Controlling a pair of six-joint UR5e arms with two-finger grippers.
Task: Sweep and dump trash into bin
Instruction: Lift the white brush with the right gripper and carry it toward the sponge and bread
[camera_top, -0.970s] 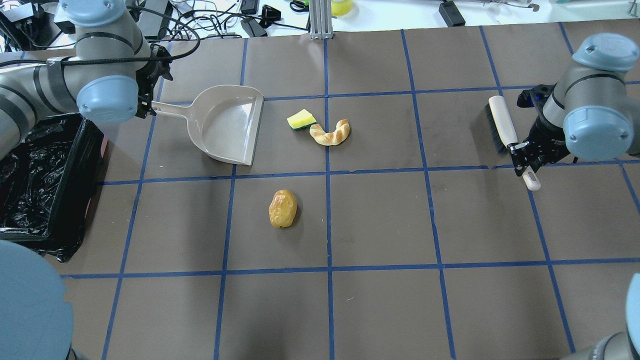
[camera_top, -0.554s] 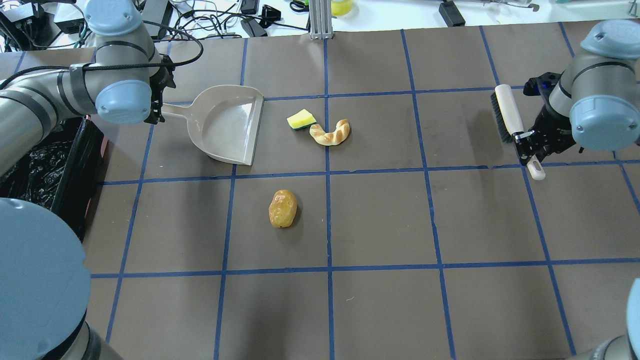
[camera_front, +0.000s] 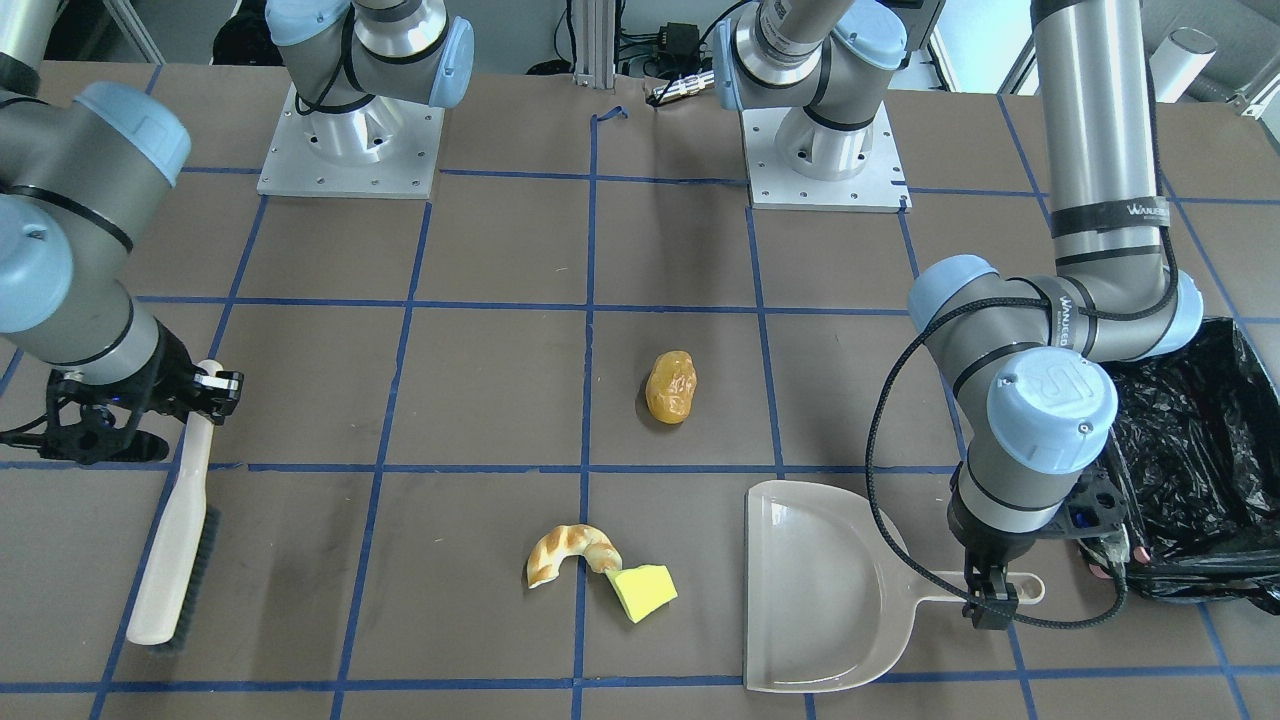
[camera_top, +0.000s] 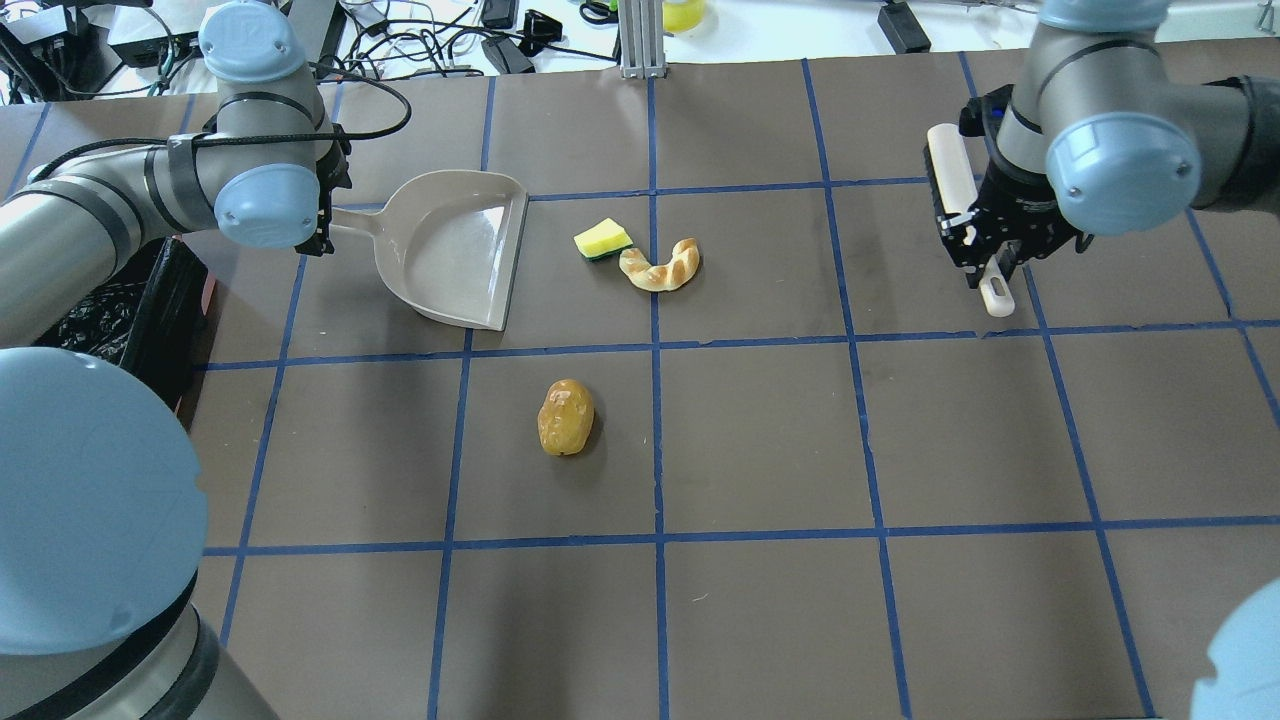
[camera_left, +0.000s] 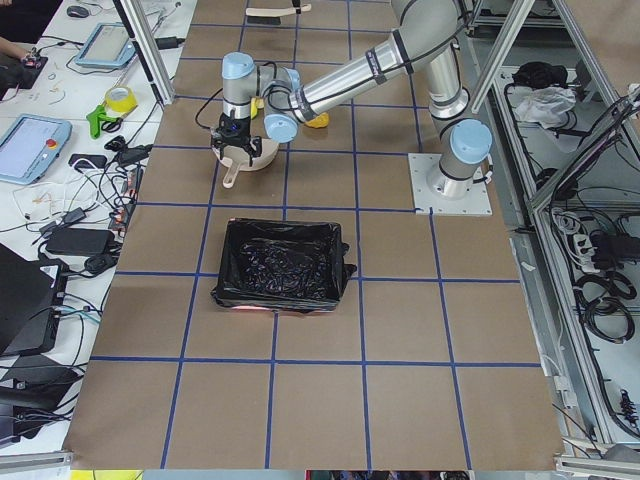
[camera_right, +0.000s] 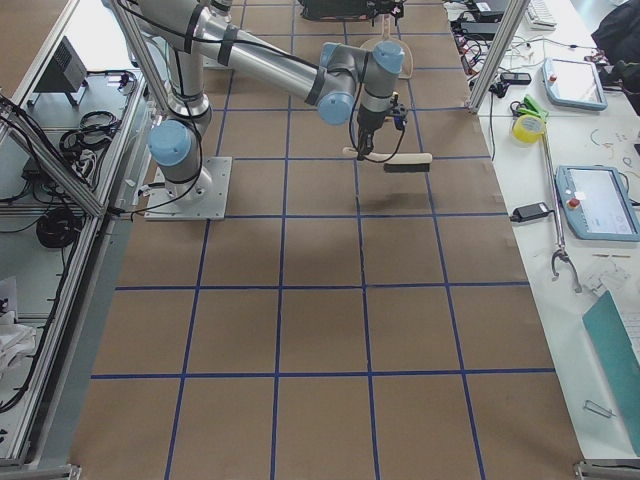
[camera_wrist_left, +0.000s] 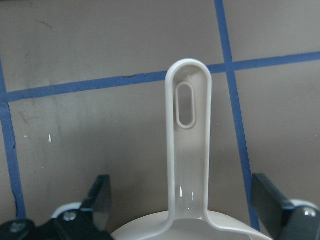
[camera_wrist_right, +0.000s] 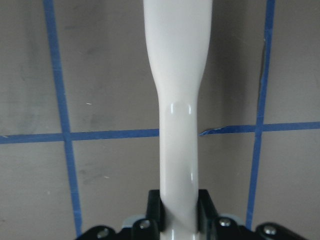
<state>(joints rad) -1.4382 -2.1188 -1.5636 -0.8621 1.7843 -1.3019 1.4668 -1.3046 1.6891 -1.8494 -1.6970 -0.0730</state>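
Note:
The trash lies on the brown mat in three pieces: an amber lump (camera_top: 566, 417), a tan bread half-ring (camera_top: 660, 266) and a yellow wedge (camera_top: 602, 239) touching it. A beige dustpan (camera_top: 455, 250) rests to their left, mouth toward them. My left gripper (camera_wrist_left: 185, 197) is open, its fingers (camera_wrist_left: 100, 200) wide on either side of the dustpan handle (camera_wrist_left: 189, 145). My right gripper (camera_top: 975, 255) is shut on the handle of the beige brush (camera_top: 945, 165), held off the table at the far right. The bin (camera_left: 282, 262), lined with black plastic, stands at the left edge.
Blue tape lines grid the mat. Both arm bases (camera_front: 350, 150) are bolted at the robot's side. Cables and devices (camera_top: 500, 40) crowd the white bench beyond the far edge. My left arm's elbow (camera_front: 1050, 400) hangs beside the bin (camera_front: 1190, 470).
My right arm has carried the brush leftward and farther from the robot. My left gripper has moved down toward the dustpan handle. The dustpan and the trash have not moved.

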